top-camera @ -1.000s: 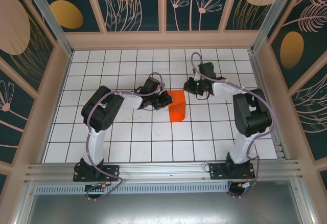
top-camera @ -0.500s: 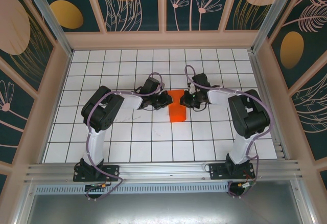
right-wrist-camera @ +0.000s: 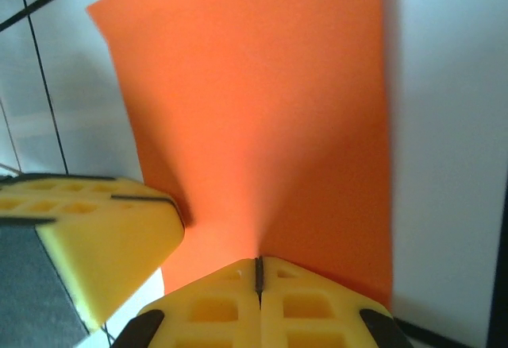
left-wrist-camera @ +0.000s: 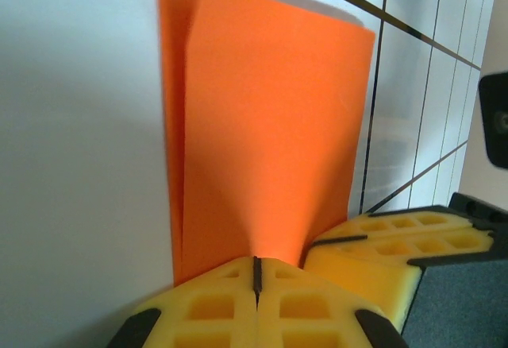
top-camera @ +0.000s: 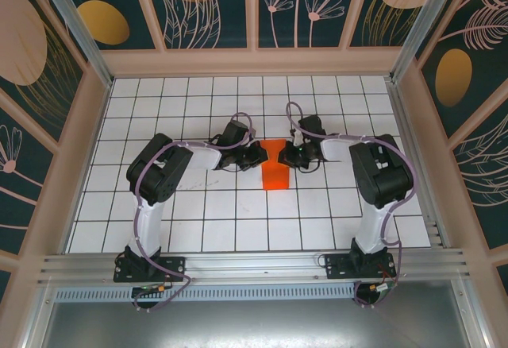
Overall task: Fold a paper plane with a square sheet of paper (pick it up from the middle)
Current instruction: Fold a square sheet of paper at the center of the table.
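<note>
Top external: sheet of paper (top-camera: 275, 172) sits mid-desk, orange-red, folded into a narrow strip running near-to-far, its far end between the two grippers. Left gripper (top-camera: 263, 156) comes in from the left and right gripper (top-camera: 284, 157) from the right, both at the strip's far half and nearly facing each other. Desk (top-camera: 198, 205) is white with a black grid. Left wrist: left gripper (left-wrist-camera: 255, 265) is clenched, yellow fingers (left-wrist-camera: 210, 308) meeting at a thin seam with the sheet of paper (left-wrist-camera: 270, 141) pinched there; the sheet shows two layers, with the lower edge offset at the left. Right gripper (left-wrist-camera: 317, 246) touches the sheet's right edge just beside it. Right wrist: right gripper (right-wrist-camera: 258, 265) is clenched with nothing pinched, its fingertips pressing on the sheet of paper (right-wrist-camera: 262, 125). Left gripper (right-wrist-camera: 171, 209) sits at the sheet's left edge, fingers together and touching the paper.
</note>
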Controlling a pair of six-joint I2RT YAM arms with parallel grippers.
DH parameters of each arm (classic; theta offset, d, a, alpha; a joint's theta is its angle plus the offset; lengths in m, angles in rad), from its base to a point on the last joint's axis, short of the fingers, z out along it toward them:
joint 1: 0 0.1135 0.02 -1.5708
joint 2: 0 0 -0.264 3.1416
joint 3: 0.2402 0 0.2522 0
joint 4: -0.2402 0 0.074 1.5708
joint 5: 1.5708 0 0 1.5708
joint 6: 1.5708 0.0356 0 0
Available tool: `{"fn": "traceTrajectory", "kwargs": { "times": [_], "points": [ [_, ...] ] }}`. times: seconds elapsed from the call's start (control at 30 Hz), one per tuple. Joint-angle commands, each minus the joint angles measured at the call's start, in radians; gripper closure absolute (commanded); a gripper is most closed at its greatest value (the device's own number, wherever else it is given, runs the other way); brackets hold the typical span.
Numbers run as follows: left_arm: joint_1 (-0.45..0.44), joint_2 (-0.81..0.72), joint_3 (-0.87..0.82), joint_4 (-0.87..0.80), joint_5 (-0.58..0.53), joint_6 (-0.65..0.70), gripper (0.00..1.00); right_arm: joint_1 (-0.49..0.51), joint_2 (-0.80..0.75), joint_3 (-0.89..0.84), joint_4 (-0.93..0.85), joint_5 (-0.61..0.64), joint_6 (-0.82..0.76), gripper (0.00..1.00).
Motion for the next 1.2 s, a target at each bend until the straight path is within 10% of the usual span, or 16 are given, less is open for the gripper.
{"fn": "traceTrajectory", "kwargs": {
  "times": [0.0, 1.17],
  "points": [
    [0.003, 0.127, -0.067, -0.262, -0.129, 0.040, 1.00, -0.035, -0.050, -0.092, -0.084, -0.023, -0.063, 1.00],
    [0.003, 0.116, -0.056, -0.259, -0.171, 0.023, 1.00, 0.034, -0.110, -0.204, -0.077, -0.063, -0.033, 1.00]
  ]
}}
